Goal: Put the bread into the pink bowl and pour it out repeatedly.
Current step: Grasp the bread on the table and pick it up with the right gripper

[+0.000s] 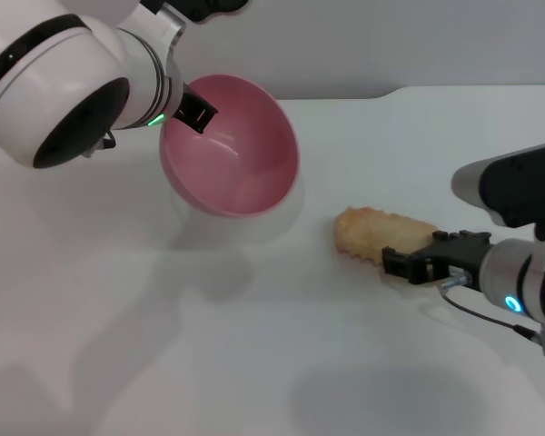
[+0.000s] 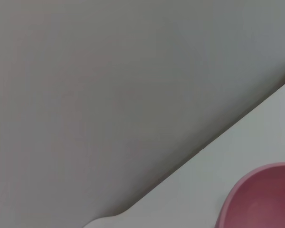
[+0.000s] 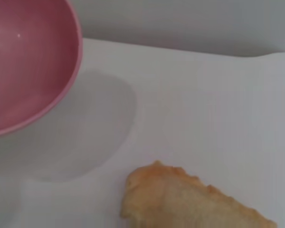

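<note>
From the head camera there is one pink bowl (image 1: 232,150), held tilted above the white table (image 1: 163,345) with its opening facing the right arm; the left gripper (image 1: 193,109) is clamped on the bowl's rim. One bread (image 1: 381,233) lies on the table, well apart from the bowl, plain tan side up. The right gripper (image 1: 409,263) sits at the bread's near end, its dark fingers around that end. The left wrist camera shows only an edge of the one bowl (image 2: 261,199) over the table. The right wrist camera shows the same bowl (image 3: 28,61), empty, and the one bread (image 3: 185,202) on the table.
</note>
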Available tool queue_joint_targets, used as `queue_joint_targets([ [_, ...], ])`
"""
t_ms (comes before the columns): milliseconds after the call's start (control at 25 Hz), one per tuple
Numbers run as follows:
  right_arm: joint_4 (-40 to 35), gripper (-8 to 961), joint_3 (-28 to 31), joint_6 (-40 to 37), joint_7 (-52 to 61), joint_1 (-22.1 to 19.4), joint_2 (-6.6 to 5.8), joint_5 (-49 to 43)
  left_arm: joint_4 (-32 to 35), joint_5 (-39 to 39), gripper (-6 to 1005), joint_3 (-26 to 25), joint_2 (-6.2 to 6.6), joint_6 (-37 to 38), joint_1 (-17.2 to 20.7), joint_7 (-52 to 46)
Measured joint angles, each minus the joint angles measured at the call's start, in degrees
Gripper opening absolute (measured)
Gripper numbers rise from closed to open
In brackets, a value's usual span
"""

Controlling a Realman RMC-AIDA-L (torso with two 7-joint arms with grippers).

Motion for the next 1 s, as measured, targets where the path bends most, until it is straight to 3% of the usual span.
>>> queue_joint_targets([
  [520,8.07,764,1.20,0.16,2.31,5.81,0.07,3.20,0.01,-0.23,46,0.29,-0.09,-0.16,-0.07,0.03],
  [920,9.81,659,2.21,1.90,1.62,6.73,-0.15,3.17,0.15,-0.25,47,0.35,-0.09,-0.04,-0.04,0.02],
  [1000,9.12,596,2.21,2.56,1.42,6.64,-0.14,2.85,0.09,-0.25,47,0.43,-0.09,0.19,-0.03,0.02],
])
